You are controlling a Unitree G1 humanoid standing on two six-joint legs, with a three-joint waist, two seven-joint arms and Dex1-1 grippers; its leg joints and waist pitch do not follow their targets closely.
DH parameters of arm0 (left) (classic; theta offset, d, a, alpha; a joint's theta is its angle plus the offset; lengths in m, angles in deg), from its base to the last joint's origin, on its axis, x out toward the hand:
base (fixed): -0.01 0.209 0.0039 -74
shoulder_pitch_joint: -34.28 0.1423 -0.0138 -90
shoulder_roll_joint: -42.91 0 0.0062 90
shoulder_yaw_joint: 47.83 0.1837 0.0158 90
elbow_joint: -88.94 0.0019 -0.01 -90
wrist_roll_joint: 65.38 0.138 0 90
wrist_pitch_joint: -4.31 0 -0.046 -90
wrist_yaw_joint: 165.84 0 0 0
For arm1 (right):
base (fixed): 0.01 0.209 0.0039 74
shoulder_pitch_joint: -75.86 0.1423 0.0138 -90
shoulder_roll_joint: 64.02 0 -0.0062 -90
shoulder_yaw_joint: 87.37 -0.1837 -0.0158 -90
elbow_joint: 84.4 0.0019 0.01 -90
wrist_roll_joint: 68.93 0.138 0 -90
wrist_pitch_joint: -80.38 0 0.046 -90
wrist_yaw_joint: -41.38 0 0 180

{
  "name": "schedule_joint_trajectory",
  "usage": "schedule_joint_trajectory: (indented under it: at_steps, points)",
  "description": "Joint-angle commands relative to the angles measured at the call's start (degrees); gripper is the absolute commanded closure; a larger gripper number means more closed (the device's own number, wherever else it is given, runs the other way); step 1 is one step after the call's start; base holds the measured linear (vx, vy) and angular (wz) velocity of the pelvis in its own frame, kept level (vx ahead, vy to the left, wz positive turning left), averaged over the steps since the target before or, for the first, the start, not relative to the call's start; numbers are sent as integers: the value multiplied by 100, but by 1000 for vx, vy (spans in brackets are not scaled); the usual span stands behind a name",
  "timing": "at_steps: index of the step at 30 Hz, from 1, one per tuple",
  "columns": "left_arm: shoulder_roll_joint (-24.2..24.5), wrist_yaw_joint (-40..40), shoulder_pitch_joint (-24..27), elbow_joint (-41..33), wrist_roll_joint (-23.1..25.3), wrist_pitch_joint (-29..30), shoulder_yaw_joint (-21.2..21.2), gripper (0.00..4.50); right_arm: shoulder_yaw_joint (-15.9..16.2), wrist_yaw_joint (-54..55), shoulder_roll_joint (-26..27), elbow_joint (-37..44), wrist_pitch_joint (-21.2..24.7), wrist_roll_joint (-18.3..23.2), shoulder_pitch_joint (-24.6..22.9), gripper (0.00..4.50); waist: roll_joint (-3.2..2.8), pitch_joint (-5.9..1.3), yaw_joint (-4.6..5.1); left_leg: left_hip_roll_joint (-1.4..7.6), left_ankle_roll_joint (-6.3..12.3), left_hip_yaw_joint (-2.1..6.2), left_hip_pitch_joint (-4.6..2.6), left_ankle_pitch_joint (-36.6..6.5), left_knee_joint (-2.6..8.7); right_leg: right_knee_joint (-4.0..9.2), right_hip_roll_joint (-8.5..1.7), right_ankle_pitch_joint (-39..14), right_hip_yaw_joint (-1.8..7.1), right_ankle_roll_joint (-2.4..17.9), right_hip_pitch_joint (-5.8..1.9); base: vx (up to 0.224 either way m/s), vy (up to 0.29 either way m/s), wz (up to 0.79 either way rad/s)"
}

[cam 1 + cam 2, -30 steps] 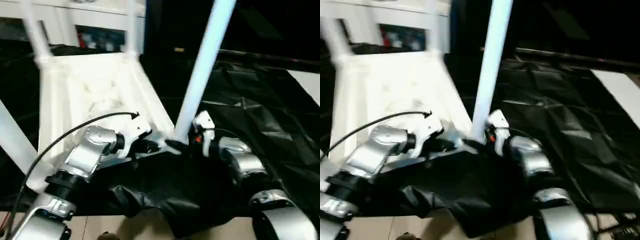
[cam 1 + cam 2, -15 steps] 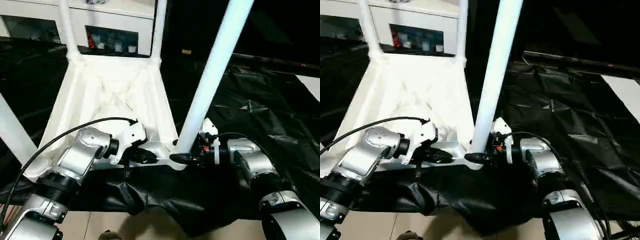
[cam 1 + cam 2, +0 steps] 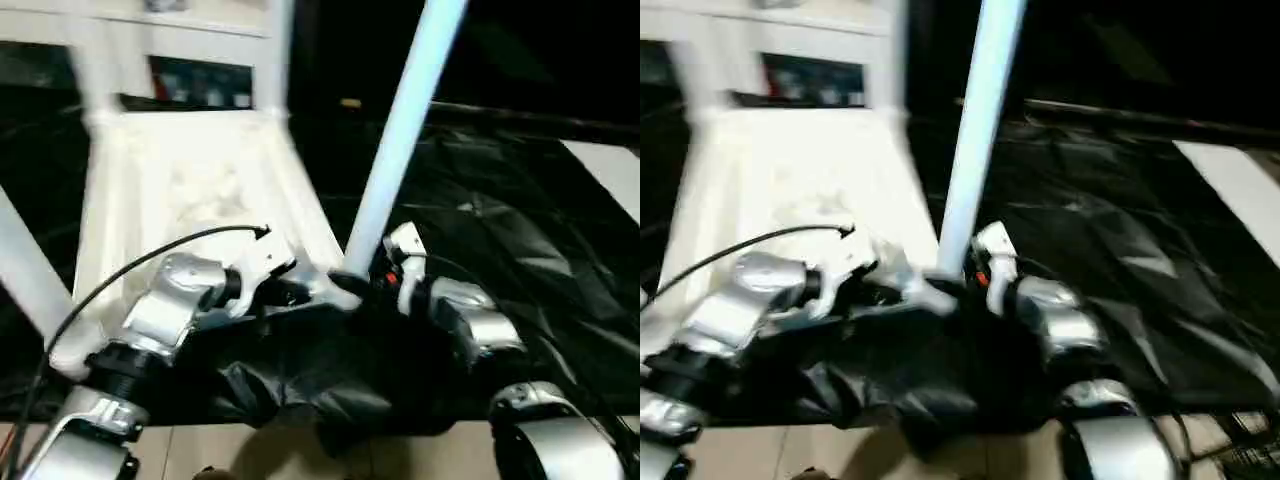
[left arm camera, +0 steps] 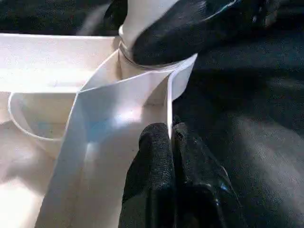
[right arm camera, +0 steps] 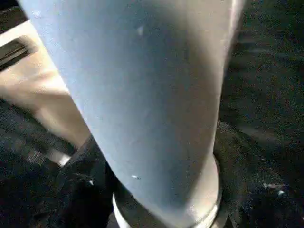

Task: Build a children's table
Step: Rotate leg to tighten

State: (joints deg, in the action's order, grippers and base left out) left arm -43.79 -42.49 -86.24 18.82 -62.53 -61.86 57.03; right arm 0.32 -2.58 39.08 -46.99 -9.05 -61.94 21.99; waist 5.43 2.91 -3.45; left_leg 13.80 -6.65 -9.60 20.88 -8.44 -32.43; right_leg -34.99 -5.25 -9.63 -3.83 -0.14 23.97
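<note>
The white children's table top (image 3: 190, 190) lies upside down on a black sheet, ribbed underside up. Legs stand in its corner sockets: two at the far corners (image 3: 278, 60), one at the near left (image 3: 25, 270), and a long one at the near right (image 3: 400, 140). My left gripper (image 3: 300, 290) is shut on the thin rim wall (image 4: 169, 99) beside the near-right socket, its fingers (image 4: 153, 156) pinching it. My right gripper (image 3: 352, 280) is shut around the base of the near-right leg (image 5: 142, 95), just above the socket.
A black plastic sheet (image 3: 520, 230) covers the floor under and to the right of the table. A white cabinet with glass doors (image 3: 190, 40) stands behind it. A pale panel (image 3: 605, 175) lies at the far right, and pale floor (image 3: 250, 460) shows along the near edge.
The head camera has swung, shifting the whole picture. Both grippers keep the same holds on the rim and the near-right leg.
</note>
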Motion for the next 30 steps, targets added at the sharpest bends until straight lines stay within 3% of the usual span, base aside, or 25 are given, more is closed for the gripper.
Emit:
schedule_joint_trajectory:
  at_steps: [1, 5, 6, 11, 17, 19, 23, 24, 28, 29, 30]
  points:
    - [-418, 54, -254, -284, -117, 4, 257, 450, 151, 494, 371, -230, 81, -96, 111, 194, -80, -323, -12, -85, -203, -28, -67, -2389, 391, 546, -208, -2847, 131, 686, -195, 0, 0, 0]
    - [-643, 304, -275, -363, -52, 148, 317, 450, 246, 737, 690, -301, -235, -243, 157, 194, -75, -328, 1, -84, -148, -39, -59, -2387, 382, 551, -211, -2785, 136, 668, -183, 0, 0, 0]
    - [-658, 303, -268, -379, -60, 154, 318, 450, 253, 611, 719, -280, -248, -209, 156, 159, -82, -328, -3, -81, -123, -38, -54, -2367, 389, 547, -198, -2691, 137, 679, -189, 0, 0, 0]
    - [-567, 233, -210, -427, -80, 130, 326, 450, 255, 177, 598, -224, -136, -87, 208, 113, -72, -339, -16, -73, -47, -65, -30, -2157, 392, 488, -183, -2188, 162, 830, -214, 0, 0, 0]
    - [-289, -207, -118, -561, -183, 8, 364, 450, 735, -1051, -23, 1, -434, -337, 67, 102, -83, -374, -77, -62, 57, -97, -27, -1733, 363, 408, -173, -1410, 174, 1078, -270, 0, 0, 0]
    - [-158, -422, -103, -595, -231, -46, 380, 450, 875, -1784, -303, 180, -426, -306, -41, 102, -78, -375, -102, -59, 139, -111, -12, -1569, 348, 376, -168, -1149, 186, 1154, -286, 0, 0, 0]
    - [7, -688, -124, -505, -275, -152, 351, 450, 981, -2619, -663, 412, -290, -206, -153, 102, -80, -384, -210, -56, 213, -130, -53, -1386, 333, 333, -151, -742, 185, 1320, -296, 0, 0, 0]
    - [66, -808, -130, -458, -304, -204, 338, 450, 1014, -2836, -757, 473, -240, -178, -184, 102, -101, -379, -221, -58, 220, -125, -44, -1391, 336, 329, -151, -752, 182, 1315, -310, 0, 0, 0]
    - [246, -1140, -154, -289, -343, -431, 320, 450, 1186, -3465, -1012, 647, -42, -121, -278, 102, -89, -359, -288, -52, 157, -130, -77, -1680, 350, 381, -172, -1185, 189, 1235, -284, 0, 0, 0]
    - [320, -1246, -163, -223, -370, -497, 318, 450, 1259, -3661, -1086, 710, 27, -132, -329, 102, -127, -353, -286, -50, 108, -125, -73, -1790, 361, 392, -170, -1307, 191, 1220, -278, 0, 0, 0]
    - [361, -1315, -166, -194, -391, -534, 323, 450, 1294, -3738, -1111, 748, 65, -142, -358, 102, -119, -356, -295, -47, 87, -122, -76, -1815, 362, 396, -171, -1354, 187, 1205, -283, 0, 0, 0]
